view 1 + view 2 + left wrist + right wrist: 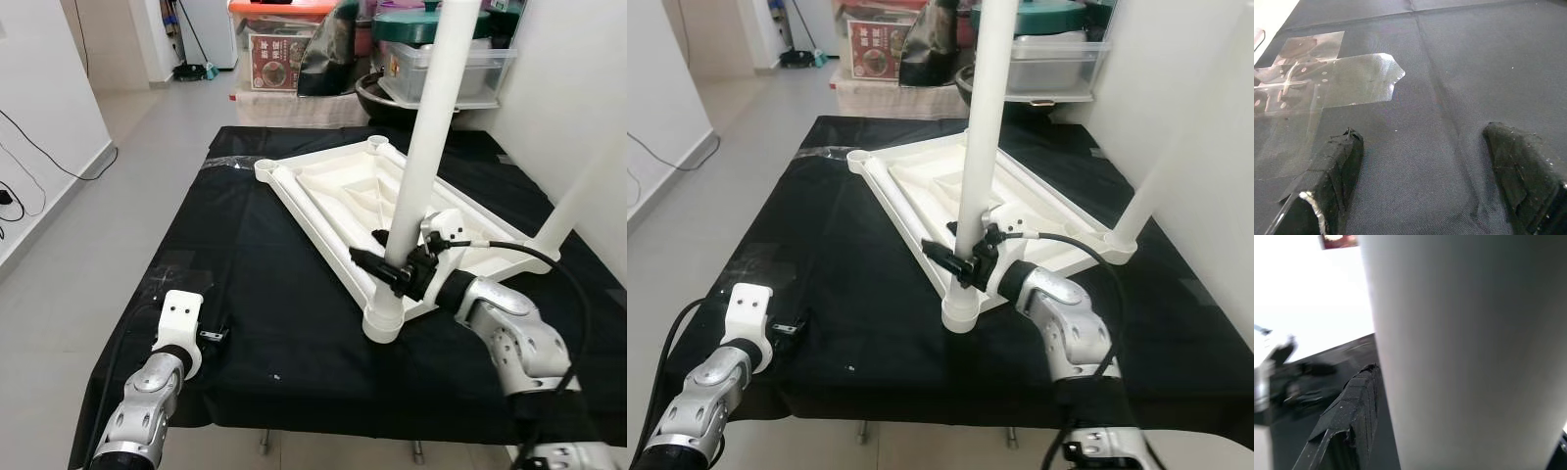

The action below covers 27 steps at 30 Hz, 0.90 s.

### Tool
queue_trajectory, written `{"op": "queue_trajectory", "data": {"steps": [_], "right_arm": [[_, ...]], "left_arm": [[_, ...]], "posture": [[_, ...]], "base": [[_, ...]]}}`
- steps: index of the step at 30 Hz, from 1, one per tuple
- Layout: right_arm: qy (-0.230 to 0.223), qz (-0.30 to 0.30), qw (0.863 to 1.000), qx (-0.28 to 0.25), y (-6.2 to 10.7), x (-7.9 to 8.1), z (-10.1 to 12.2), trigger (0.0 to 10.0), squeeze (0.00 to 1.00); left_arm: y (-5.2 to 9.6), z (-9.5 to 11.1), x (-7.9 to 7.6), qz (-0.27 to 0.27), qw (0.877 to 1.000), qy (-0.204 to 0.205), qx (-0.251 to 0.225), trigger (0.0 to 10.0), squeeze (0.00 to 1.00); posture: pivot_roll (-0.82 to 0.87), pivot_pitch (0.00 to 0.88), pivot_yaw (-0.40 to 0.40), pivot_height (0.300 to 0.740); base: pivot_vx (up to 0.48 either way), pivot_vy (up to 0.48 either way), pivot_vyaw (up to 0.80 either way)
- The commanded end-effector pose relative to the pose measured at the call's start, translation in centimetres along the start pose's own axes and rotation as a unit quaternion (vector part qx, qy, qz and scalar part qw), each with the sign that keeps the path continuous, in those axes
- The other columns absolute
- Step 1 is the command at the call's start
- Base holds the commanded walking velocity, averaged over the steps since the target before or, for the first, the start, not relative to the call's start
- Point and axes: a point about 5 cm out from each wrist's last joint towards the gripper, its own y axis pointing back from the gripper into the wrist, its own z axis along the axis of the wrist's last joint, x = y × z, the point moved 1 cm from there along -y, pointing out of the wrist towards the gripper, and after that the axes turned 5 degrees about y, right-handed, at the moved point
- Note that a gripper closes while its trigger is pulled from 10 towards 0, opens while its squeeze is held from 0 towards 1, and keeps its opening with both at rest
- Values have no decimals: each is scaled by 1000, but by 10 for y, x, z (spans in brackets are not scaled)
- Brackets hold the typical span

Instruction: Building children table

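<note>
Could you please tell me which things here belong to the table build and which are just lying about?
Job in hand:
- white tabletop, upside down on the black cloth
- white leg, gripped by the right end effector
- second fitted leg

Lying about:
- clear tape on the cloth
- storage boxes behind
- left end effector, idle

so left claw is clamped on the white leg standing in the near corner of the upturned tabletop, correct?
Not the left. The right claw grips the white leg at the near corner of the upturned tabletop, per the left eye view. The left claw rests open on the black cloth.
</note>
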Motion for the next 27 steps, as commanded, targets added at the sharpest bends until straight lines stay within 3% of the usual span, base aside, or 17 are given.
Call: {"op": "queue_trajectory", "data": {"steps": [1,2,3,4,7,8,9,10,12,13,14,16,21,22,25,26,27], "right_arm": [[-6,69,998,9,-17,25,-10,8549,0],[-6,69,998,9,-17,25,-10,8549,0],[-6,66,998,9,-22,27,-13,0,0],[-6,66,998,9,-22,27,-13,0,0],[12,-23,999,33,-33,19,-24,0,0],[25,-114,991,60,-36,6,-30,0,0],[5,-248,965,87,-31,-12,-36,0,0],[5,-248,965,87,-31,-12,-36,0,0],[-7,-410,904,118,-9,-23,-45,0,0],[-7,-410,904,118,-9,-23,-45,0,0],[3,-456,881,123,4,-18,-46,0,0],[23,-494,860,121,18,-4,-42,0,0],[17,-505,856,114,19,9,-36,0,0],[11,-504,855,119,18,7,-36,10000,0],[5,-504,856,116,13,3,-35,10000,0],[-7,-501,861,90,11,2,-30,10000,667],[-7,-501,861,90,11,2,-30,10000,667]], "left_arm": [[5,-14,1,2,1000,-3,31,10000,0],[5,-14,1,2,1000,-3,31,10000,0],[7,-15,1,2,1000,-2,30,10000,0],[7,-15,1,2,1000,-2,30,10000,0],[9,-16,2,1,1000,-3,30,10000,0],[9,-16,3,1,1000,-4,30,10000,0],[9,-15,3,1,1000,-5,30,10000,0],[9,-15,3,1,1000,-5,30,10000,0],[9,-14,3,0,1000,-5,29,10000,0],[9,-14,3,0,1000,-5,29,10000,0],[8,-14,2,-2,1000,-6,29,10000,0],[8,-14,0,-5,999,-7,31,10000,0],[6,-15,-2,-9,999,-8,34,10000,0],[6,-15,-2,-9,999,-8,34,10000,0],[5,-14,-3,-11,999,-7,34,10000,0],[5,-14,-3,-11,999,-7,33,10000,0],[5,-14,-3,-11,999,-7,33,10000,0]], "posture": [[112,0,-80,740],[112,0,-80,740],[114,0,-79,740],[114,0,-79,740],[114,0,-75,740],[114,0,-75,740],[112,0,-72,740],[112,0,-72,740],[110,0,-68,740],[110,0,-68,740],[102,0,-60,740],[90,0,-53,740],[83,0,-46,740],[82,0,-43,740],[81,0,-43,740],[80,0,-43,740],[80,0,-43,740]], "base": [[0,0,0],[0,0,0],[0,0,0],[0,0,0],[0,0,0],[0,0,0],[0,0,0],[0,0,0],[0,0,0],[0,0,0],[0,0,0],[0,0,0],[0,0,0],[0,0,0],[0,0,0],[0,0,0],[0,0,0]]}}
